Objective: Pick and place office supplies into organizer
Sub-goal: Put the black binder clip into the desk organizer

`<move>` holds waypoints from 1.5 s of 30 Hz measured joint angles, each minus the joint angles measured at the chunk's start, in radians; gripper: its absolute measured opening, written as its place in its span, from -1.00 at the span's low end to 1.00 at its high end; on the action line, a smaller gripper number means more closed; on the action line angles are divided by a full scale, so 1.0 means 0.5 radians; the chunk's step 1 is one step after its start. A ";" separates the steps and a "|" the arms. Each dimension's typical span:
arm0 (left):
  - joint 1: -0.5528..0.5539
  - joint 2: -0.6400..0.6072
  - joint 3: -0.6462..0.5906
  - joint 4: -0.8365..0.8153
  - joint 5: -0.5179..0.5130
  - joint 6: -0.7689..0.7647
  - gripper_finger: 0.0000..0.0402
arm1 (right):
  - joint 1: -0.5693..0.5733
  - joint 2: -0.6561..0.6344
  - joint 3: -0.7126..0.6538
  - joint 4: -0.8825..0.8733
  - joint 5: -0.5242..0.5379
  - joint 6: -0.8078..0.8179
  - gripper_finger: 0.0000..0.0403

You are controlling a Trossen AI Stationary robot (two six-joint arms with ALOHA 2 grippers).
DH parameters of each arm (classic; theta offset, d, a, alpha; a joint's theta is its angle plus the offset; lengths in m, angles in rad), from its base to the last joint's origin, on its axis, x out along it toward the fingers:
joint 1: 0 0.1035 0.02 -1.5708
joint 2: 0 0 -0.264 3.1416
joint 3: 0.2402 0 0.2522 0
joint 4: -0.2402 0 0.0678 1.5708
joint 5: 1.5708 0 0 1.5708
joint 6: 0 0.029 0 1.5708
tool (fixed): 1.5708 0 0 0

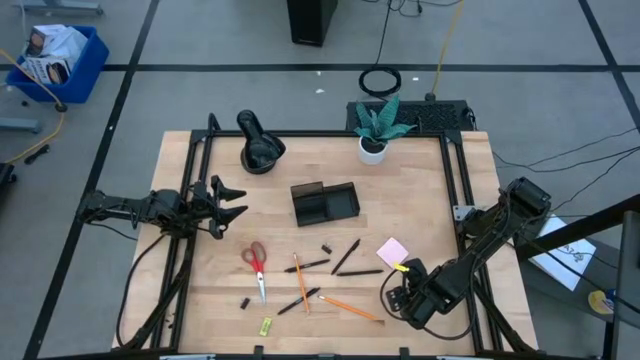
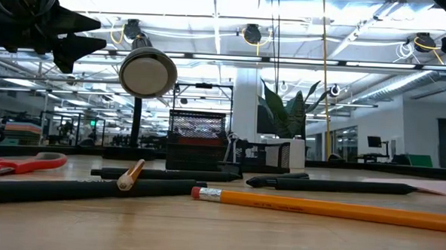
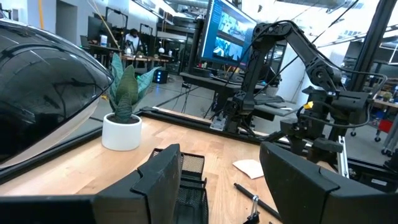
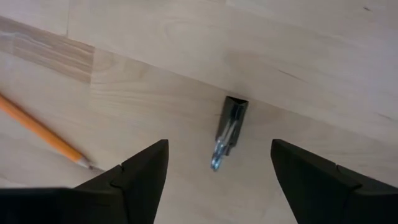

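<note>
My right gripper (image 1: pixel 394 298) (image 4: pixel 219 149) is open and points down at the table's near right part. A tiny black clip (image 4: pixel 228 127) lies flat on the wood between its two fingers, apart from both. An orange pencil (image 4: pixel 43 134) lies to one side. My left gripper (image 1: pixel 228 200) (image 3: pixel 219 149) is open and held above the table's left side, facing the black organizer (image 1: pixel 325 203) (image 3: pixel 186 177). On the table lie red-handled scissors (image 1: pixel 257 266), a pink sticky pad (image 1: pixel 392 250), pencils (image 1: pixel 350 308), black pens (image 1: pixel 346 257), another clip (image 1: pixel 245 302) and a yellow-green piece (image 1: pixel 266 325).
A white plant pot (image 1: pixel 372 150) stands at the far edge, and a round black lamp-like object (image 1: pixel 258 145) at the far left. A black frame (image 1: pixel 190 180) runs along the table's sides. Bare wood lies between the organizer and the scattered supplies.
</note>
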 joint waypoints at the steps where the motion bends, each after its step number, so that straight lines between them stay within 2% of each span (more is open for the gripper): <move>1: 0.000 0.000 0.000 0.001 0.000 0.000 0.12 | 0.000 0.000 0.000 0.001 0.000 -0.001 0.32; 12: 0.000 0.001 0.000 0.000 0.000 0.000 0.12 | -0.001 0.000 -0.002 -0.001 0.018 -0.025 -0.04; 20: 0.000 0.000 0.000 0.001 0.000 -0.001 0.12 | -0.009 0.000 -0.002 0.000 0.114 -0.072 -0.28; 45: 0.001 0.000 0.001 0.001 0.000 0.000 0.12 | -0.008 0.000 -0.002 0.007 0.097 -0.110 -0.72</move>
